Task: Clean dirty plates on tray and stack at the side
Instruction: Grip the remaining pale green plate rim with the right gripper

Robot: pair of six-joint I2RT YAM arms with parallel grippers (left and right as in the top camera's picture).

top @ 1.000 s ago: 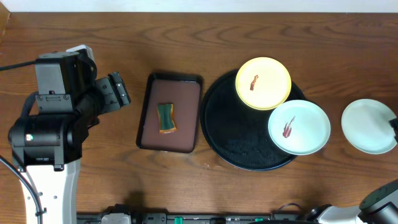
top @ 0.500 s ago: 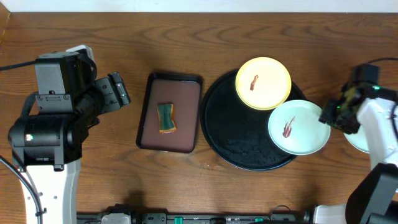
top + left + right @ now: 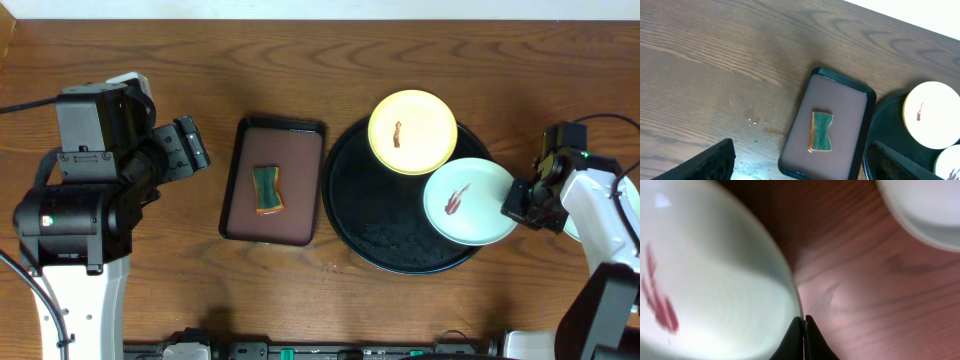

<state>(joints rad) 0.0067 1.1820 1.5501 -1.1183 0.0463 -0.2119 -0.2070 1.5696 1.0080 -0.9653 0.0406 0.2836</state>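
Note:
The black tray holds a pale yellow plate with a red-brown smear, and a mint-white plate with a smear that overhangs the tray's right rim. My right gripper is shut on this mint plate's right rim; in the right wrist view the jaws close at the plate's edge. A second mint-white plate lies on the table to the right, mostly hidden under my right arm in the overhead view. My left gripper is open and empty, above the table left of the trays.
A rectangular dark-brown tray with a green and orange sponge lies left of the black tray. Both also show in the left wrist view, the tray and the sponge. Water drops mark the wood beside it.
My right arm has come in from the right and closed on the mint plate's rim. That plate and the yellow plate have shifted slightly left. The left arm has not moved.

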